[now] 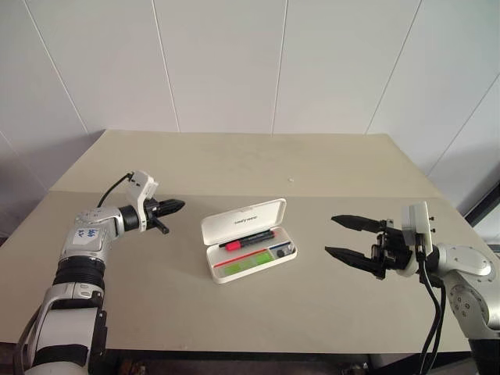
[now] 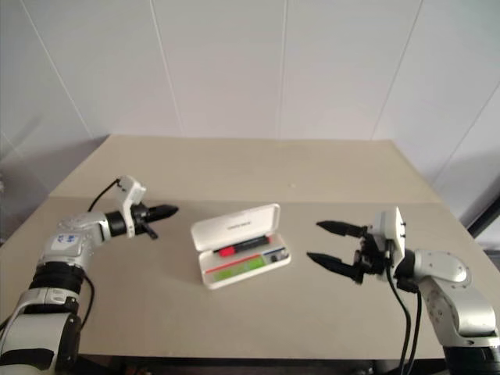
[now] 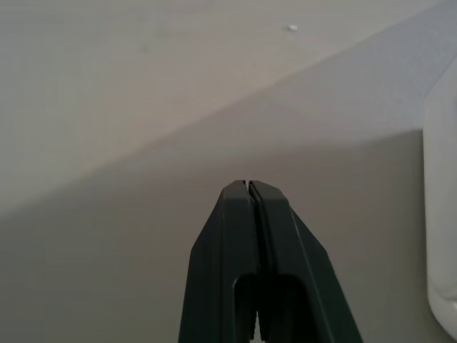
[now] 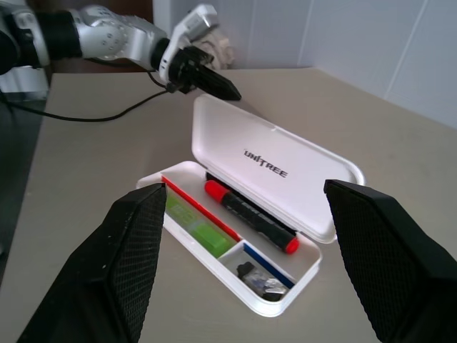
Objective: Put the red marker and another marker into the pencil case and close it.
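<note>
Both markers in: black red-capped marker (image 4: pixel 250 214) and dark marker (image 4: pixel 191 220) behind it lie in the open white clamshell pencil case (image 1: pixel 244 222) mid-tabletop (image 1: pixel 234 164); left end effector (image 1: pixel 173 207) closed, empty, beside lid; right end effector (image 1: pixel 348 238) spread wide; closing left.

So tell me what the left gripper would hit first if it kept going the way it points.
Most likely the bare tabletop behind the open pencil case: the shut left gripper points past its lid, though depth is hard to judge.
</note>
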Tool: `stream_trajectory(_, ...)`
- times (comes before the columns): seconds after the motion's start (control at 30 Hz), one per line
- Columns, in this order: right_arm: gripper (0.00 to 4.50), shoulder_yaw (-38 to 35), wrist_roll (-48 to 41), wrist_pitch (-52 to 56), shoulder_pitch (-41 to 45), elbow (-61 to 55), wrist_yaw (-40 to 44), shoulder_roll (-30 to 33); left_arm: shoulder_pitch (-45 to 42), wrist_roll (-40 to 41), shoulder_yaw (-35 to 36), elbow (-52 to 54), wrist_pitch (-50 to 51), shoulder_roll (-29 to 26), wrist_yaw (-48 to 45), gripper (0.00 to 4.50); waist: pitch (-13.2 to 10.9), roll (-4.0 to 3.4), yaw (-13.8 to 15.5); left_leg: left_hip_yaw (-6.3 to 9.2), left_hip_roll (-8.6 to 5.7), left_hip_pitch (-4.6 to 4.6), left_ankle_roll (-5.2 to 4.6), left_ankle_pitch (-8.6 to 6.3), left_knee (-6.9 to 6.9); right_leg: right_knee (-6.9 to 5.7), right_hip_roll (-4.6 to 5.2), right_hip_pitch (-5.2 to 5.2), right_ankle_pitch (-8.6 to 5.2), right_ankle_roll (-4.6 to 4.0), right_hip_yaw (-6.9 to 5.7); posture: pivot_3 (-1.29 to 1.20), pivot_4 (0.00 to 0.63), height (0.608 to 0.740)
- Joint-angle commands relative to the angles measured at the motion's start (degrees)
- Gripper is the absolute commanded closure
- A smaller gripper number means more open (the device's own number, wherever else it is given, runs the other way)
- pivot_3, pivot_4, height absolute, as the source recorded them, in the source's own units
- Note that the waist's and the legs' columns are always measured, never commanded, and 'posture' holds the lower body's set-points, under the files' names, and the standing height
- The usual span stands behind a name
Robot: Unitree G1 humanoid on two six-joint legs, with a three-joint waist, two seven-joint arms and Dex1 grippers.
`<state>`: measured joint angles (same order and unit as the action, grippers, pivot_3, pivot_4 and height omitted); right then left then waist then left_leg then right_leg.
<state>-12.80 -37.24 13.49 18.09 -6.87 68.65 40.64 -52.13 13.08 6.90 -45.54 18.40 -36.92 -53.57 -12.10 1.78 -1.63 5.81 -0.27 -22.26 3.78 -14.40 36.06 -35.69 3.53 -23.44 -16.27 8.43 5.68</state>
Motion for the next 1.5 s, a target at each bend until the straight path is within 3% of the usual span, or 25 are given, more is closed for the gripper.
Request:
stream_trajectory(0.03,0.00,-1.3,-0.9,-1.3,1.8,0.4,1.4,0.6,-4.0,0.9,0.7,-5.2,1.5,0.5,-2.7,4.48,0.0,0.00,0.0,0.00,-0.01,0.00,0.00,0.00,0.01,-0.01,0.00,0.00,0.00,0.00,0.00,0.00,0.150,0.740)
stream_trajectory(0.3,0.00,-1.3,-1.7,-1.5,4.6,4.7,6.2,0.9,-10.7,-0.6,-2.0,-14.4,1.6,4.1,-12.1,4.48,0.0,0.00,0.0,0.00,-0.01,-0.02,0.00,0.00,0.00,0.01,0.00,-0.01,0.00,0.00,-0.01,0.00,0.150,0.740)
stream_trajectory(0.6,0.00,-0.6,1.5,-7.6,13.3,21.7,19.2,3.9,-15.8,-4.6,-6.3,-21.3,2.4,5.7,-21.5,4.48,0.0,-0.01,-0.5,-0.03,-0.01,-0.01,0.00,0.00,0.00,-0.03,-0.02,-0.04,0.00,0.01,0.00,0.00,0.150,0.740)
stream_trajectory(0.8,0.00,0.6,3.4,-9.4,17.4,26.1,21.0,4.4,-16.7,-6.5,-8.6,-21.1,1.9,6.2,-29.1,4.48,0.0,-0.02,-0.4,-0.03,-0.01,-0.02,0.01,0.00,-0.02,-0.03,-0.01,-0.05,0.00,0.01,-0.01,0.00,0.150,0.740)
stream_trajectory(1.07,0.00,0.9,3.1,-8.8,15.6,23.7,20.7,4.0,-16.5,-7.8,-10.9,-18.1,0.0,6.5,-37.4,4.48,0.0,-0.03,-0.3,-0.02,-0.01,-0.06,0.02,0.00,-0.02,0.00,0.00,-0.07,-0.01,0.02,-0.01,0.00,0.150,0.740)
stream_trajectory(1.5,0.00,3.2,4.8,-10.9,16.8,26.1,22.8,4.7,-13.9,-13.5,-19.7,-14.0,-8.4,9.5,-34.6,4.48,0.0,-0.03,-0.2,-0.02,-0.02,-0.05,0.02,0.00,0.02,-0.05,0.00,-0.07,-0.01,0.02,0.00,0.00,0.150,0.740)
